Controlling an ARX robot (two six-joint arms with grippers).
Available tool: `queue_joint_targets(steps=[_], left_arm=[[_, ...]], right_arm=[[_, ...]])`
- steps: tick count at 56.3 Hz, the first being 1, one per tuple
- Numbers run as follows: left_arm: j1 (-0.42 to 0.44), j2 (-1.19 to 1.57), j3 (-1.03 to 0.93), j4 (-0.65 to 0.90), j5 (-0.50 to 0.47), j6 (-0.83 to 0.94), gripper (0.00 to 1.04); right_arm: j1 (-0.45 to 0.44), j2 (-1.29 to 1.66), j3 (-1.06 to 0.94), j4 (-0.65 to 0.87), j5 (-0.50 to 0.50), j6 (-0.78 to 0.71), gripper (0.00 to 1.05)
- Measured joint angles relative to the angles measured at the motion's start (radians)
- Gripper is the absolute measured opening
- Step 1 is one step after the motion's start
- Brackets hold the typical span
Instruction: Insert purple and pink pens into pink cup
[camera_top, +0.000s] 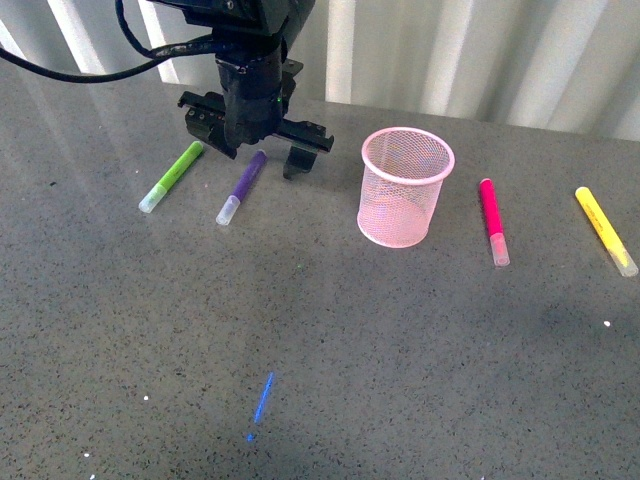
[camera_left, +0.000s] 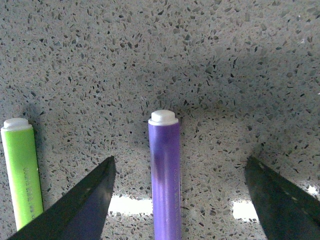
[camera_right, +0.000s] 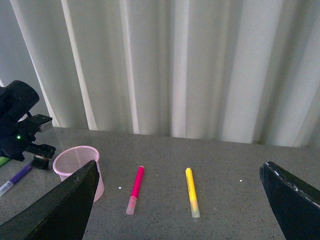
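The purple pen (camera_top: 241, 187) lies flat on the grey table, left of the pink cup (camera_top: 404, 186). My left gripper (camera_top: 254, 148) hangs open just over the pen's far end. In the left wrist view the purple barrel (camera_left: 165, 180) runs between the two dark fingers without touching either. The pink pen (camera_top: 493, 220) lies flat to the right of the cup. It shows again in the right wrist view, pink pen (camera_right: 135, 189) beside the cup (camera_right: 76, 169). My right gripper (camera_right: 180, 200) is open and held high above the table, out of the front view.
A lime-green marker (camera_top: 171, 176) lies left of the purple pen, close to my left gripper's finger (camera_left: 80, 210). A yellow marker (camera_top: 605, 230) lies at the far right. White curtains (camera_right: 190, 65) back the table. A small blue mark (camera_top: 262, 400) sits on the near tabletop.
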Motion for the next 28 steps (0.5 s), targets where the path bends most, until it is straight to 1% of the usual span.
queue_joint_targets(steps=[6, 8, 9, 12, 22, 26, 28], left_arm=[[-0.001, 0.005, 0.003, 0.002, 0.003, -0.001, 0.65], [-0.002, 0.006, 0.004, 0.003, 0.006, -0.001, 0.57], [-0.002, 0.006, 0.004, 0.003, 0.005, -0.001, 0.56], [-0.003, 0.009, 0.005, 0.006, 0.003, -0.001, 0.48], [-0.005, 0.016, 0.008, 0.009, 0.007, -0.005, 0.22], [-0.006, 0.016, 0.007, 0.018, 0.003, -0.011, 0.13], [-0.006, 0.016, 0.003, 0.027, 0.002, -0.013, 0.12]], right_arm=[[0.0, 0.0, 0.0, 0.0, 0.0, 0.0, 0.98], [0.0, 0.0, 0.0, 0.0, 0.0, 0.0, 0.98], [0.0, 0.0, 0.0, 0.0, 0.0, 0.0, 0.98], [0.0, 0.0, 0.0, 0.0, 0.0, 0.0, 0.98], [0.0, 0.0, 0.0, 0.0, 0.0, 0.0, 0.98], [0.0, 0.0, 0.0, 0.0, 0.0, 0.0, 0.98], [0.0, 0.0, 0.0, 0.0, 0.0, 0.0, 0.98]])
